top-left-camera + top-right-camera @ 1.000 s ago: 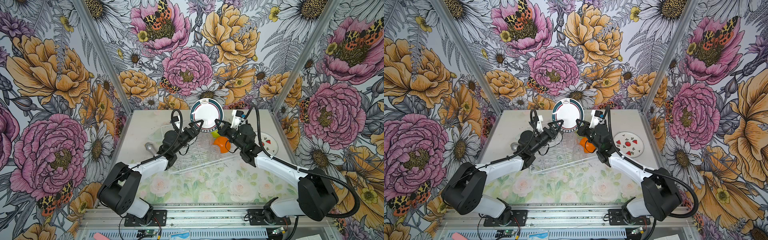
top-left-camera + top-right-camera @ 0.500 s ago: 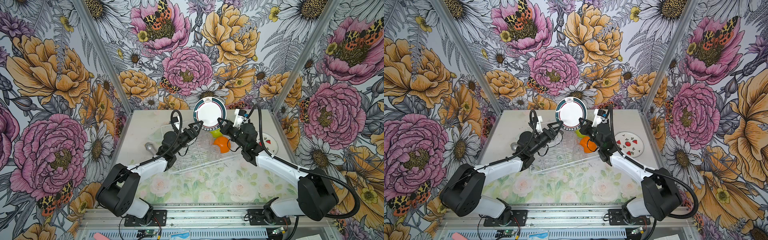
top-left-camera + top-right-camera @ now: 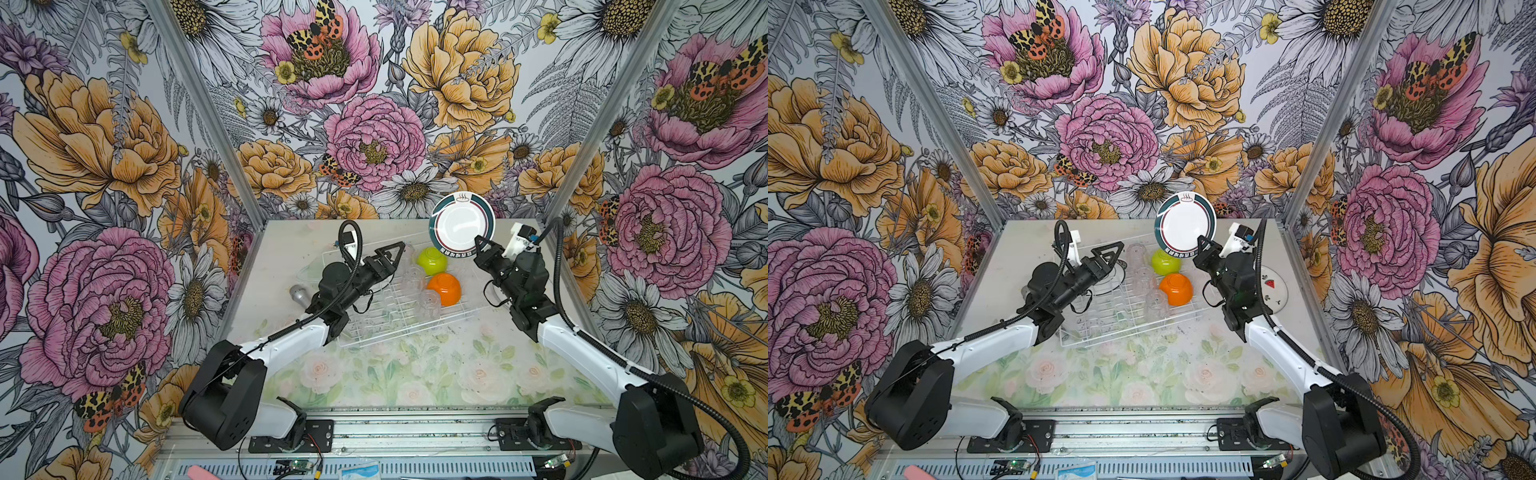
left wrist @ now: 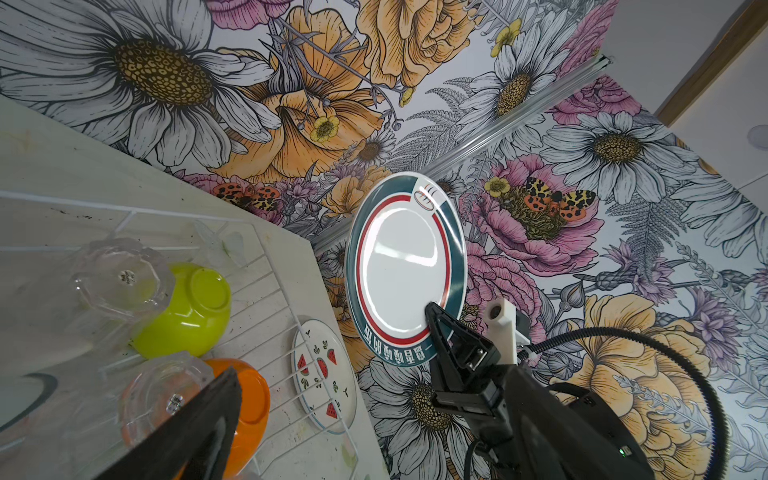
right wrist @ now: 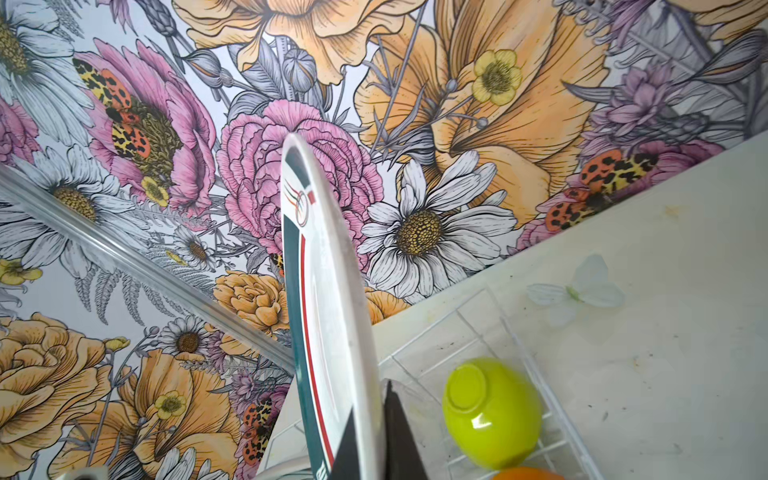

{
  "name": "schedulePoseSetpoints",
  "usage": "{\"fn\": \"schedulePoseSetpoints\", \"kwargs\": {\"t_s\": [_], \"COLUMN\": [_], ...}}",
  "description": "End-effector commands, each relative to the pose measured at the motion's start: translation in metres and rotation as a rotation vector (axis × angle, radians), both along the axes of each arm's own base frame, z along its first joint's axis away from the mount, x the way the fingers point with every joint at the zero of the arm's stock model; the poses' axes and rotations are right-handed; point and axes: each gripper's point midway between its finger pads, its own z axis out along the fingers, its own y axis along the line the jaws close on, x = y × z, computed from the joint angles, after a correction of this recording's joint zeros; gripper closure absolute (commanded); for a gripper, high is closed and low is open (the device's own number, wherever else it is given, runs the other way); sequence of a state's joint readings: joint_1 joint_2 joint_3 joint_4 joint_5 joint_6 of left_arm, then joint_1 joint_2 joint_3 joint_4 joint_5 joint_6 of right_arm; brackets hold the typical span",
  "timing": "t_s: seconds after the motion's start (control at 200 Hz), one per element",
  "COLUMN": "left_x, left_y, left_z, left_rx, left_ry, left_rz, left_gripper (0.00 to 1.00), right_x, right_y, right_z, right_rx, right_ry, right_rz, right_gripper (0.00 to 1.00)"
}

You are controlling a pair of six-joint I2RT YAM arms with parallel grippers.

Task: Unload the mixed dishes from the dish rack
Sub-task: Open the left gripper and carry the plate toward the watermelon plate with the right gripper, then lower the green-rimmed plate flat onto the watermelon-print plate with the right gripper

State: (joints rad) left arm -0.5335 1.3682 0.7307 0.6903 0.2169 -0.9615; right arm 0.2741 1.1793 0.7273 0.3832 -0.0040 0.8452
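Top views: right gripper (image 3: 478,243), clamped on the dark-rimmed plate (image 3: 461,224), has carried it rightward above the dish rack (image 3: 395,330). Left gripper (image 3: 392,254) unmoved, fingers wide apart.

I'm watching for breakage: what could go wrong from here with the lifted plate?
1. The right gripper pinches the plate only at its lower rim, upright; it may pivot or slip.
2. The green bowl and tumblers sit in the rack nearby; a drop could strike them.
3. A spotted plate already lies right of the rack; the set-down may hit it.
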Motion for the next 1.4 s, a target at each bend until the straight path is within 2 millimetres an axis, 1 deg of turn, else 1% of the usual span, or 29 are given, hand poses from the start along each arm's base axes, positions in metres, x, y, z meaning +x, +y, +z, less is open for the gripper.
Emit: {"fn": "schedulePoseSetpoints", "kwargs": {"t_s": [0.0, 0.06, 0.13, 0.235, 0.345, 0.38, 0.525, 0.686, 0.786, 1.021, 1.191, 1.316, 1.396], "left_x": [-0.002, -0.004, -0.004, -0.004, -0.004, -0.004, -0.005, -0.005, -0.005, -0.004, -0.003, -0.003, -0.003], "left_y": [0.006, 0.007, 0.007, 0.006, 0.004, 0.005, 0.003, 0.002, 0.002, -0.001, -0.003, -0.004, -0.004], "left_z": [0.000, 0.000, 0.000, 0.001, 0.001, 0.001, 0.002, 0.001, 0.003, 0.000, 0.000, 0.000, -0.001], "left_rx": [0.050, 0.061, 0.066, 0.068, 0.070, 0.070, 0.070, 0.077, 0.079, 0.084, 0.083, 0.083, 0.084], "left_ry": [-0.026, -0.030, -0.033, -0.035, -0.037, -0.037, -0.039, -0.037, -0.039, -0.034, -0.030, -0.030, -0.029], "left_rz": [0.033, 0.038, 0.041, 0.037, 0.031, 0.033, 0.031, 0.030, 0.029, 0.026, 0.021, 0.020, 0.018], "left_gripper": [0.01, 0.01, 0.01, 0.01, 0.01, 0.01, 0.01, 0.01, 0.01, 0.01, 0.01, 0.01, 0.01], "right_x": [-0.012, -0.020, -0.030, -0.043, -0.055, -0.058, -0.067, -0.073, -0.078, -0.082, -0.079, -0.075, -0.073], "right_y": [-0.036, -0.056, -0.081, -0.106, -0.126, -0.131, -0.147, -0.159, -0.164, -0.171, -0.172, -0.172, -0.174], "right_z": [0.003, -0.004, -0.017, -0.027, -0.039, -0.042, -0.067, -0.102, -0.119, -0.136, -0.151, -0.156, -0.156], "right_rx": [0.003, 0.018, 0.039, 0.022, 0.026, 0.035, 0.083, 0.149, 0.174, 0.187, 0.199, 0.207, 0.201], "right_ry": [-0.012, 0.003, 0.045, 0.089, 0.121, 0.124, 0.173, 0.257, 0.297, 0.339, 0.394, 0.421, 0.422], "right_rz": [-0.105, -0.158, -0.240, -0.315, -0.375, -0.385, -0.423, -0.439, -0.449, -0.471, -0.457, -0.443, -0.446], "right_gripper": [1.00, 1.00, 1.00, 1.00, 1.00, 1.00, 1.00, 1.00, 1.00, 1.00, 1.00, 1.00, 1.00]}}
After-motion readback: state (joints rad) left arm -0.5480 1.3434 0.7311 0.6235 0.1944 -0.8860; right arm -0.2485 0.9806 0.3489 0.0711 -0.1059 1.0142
